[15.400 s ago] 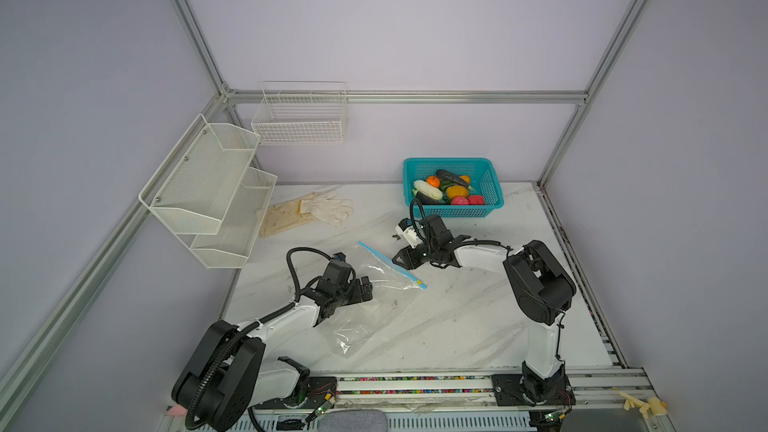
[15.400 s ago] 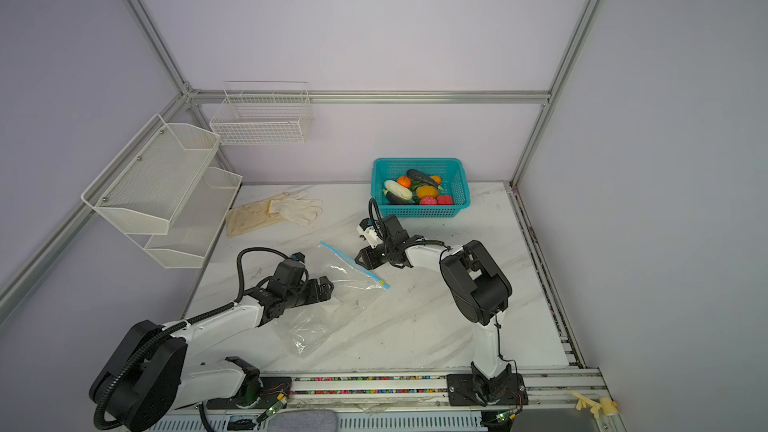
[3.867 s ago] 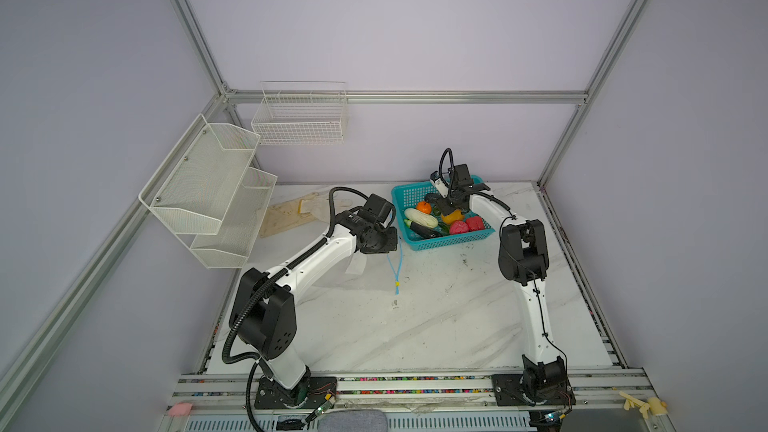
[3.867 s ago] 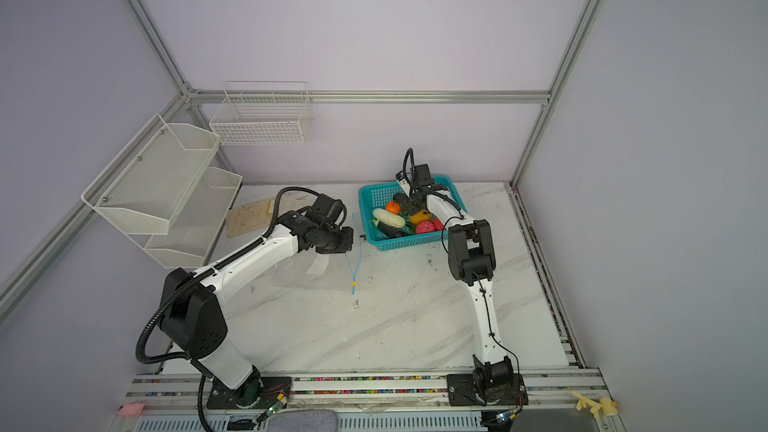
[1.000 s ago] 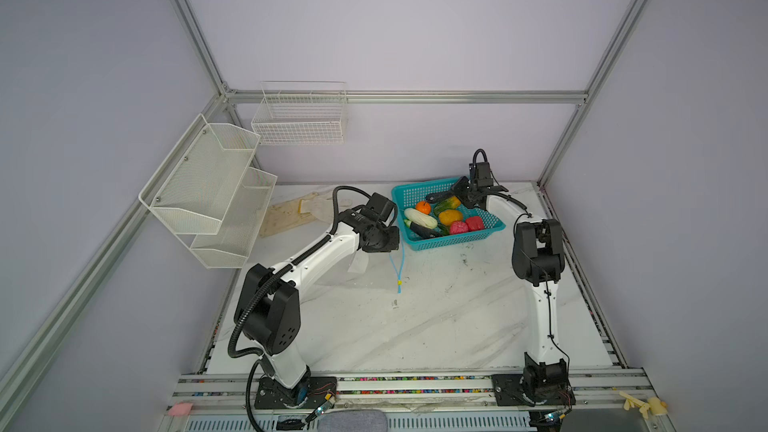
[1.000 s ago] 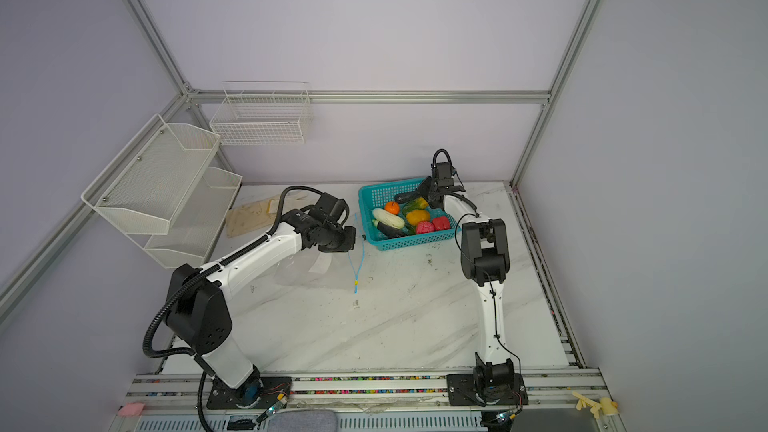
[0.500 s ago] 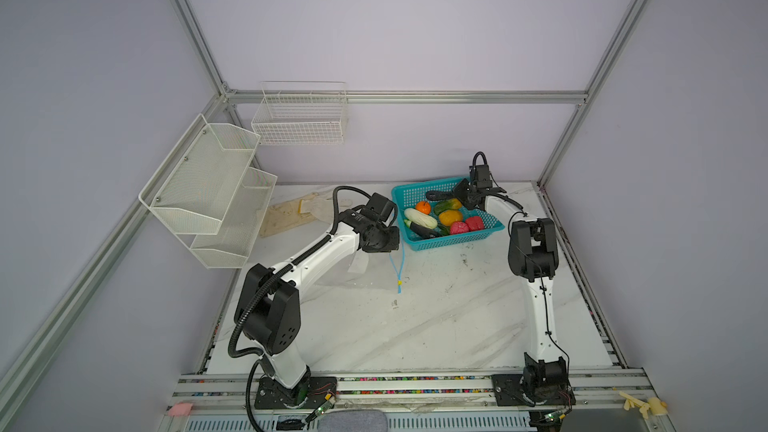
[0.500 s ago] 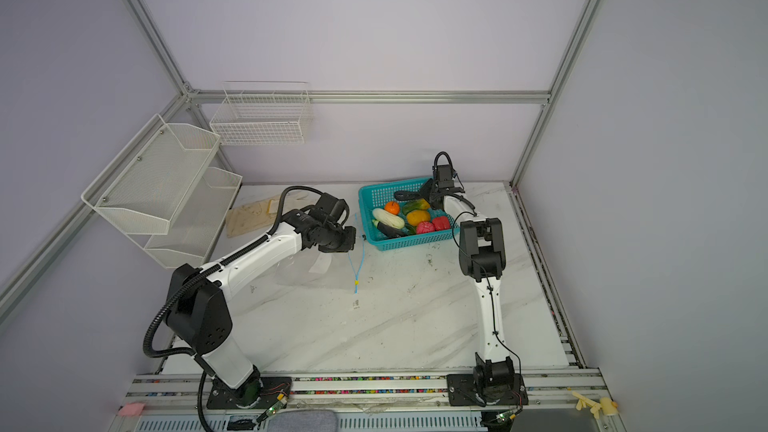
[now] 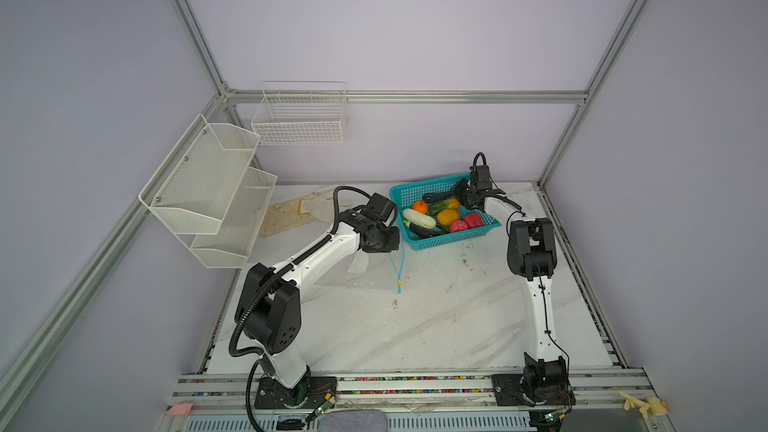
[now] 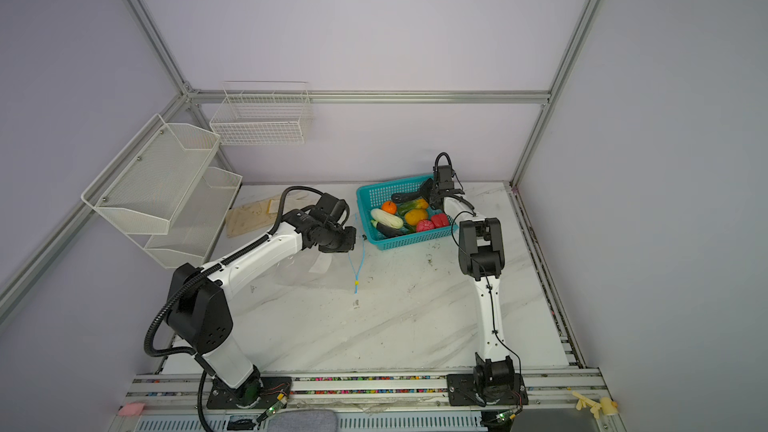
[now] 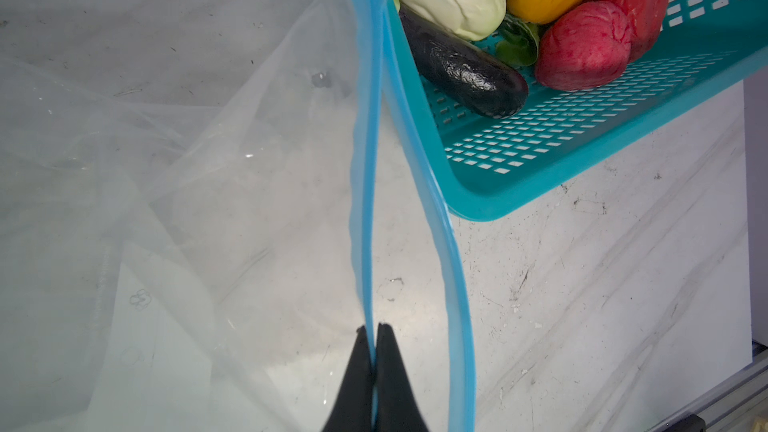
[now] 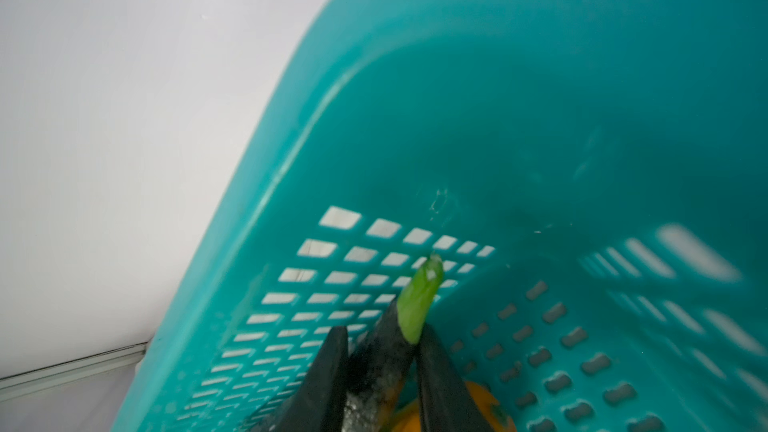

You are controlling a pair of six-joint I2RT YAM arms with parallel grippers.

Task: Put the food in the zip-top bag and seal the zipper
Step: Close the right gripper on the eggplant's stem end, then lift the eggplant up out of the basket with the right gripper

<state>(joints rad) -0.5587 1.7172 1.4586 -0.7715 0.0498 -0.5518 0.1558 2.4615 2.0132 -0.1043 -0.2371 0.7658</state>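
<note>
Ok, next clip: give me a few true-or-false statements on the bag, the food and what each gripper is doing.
1. The left gripper pinches one strip of the zipper. True.
2. The zip-top bag is sealed. False: its two blue strips stand apart.
3. Some of the food is inside the bag. False: all that shows lies in the teal basket.
4. The right gripper has a green-stemmed eggplant between its jaws. True.
</note>
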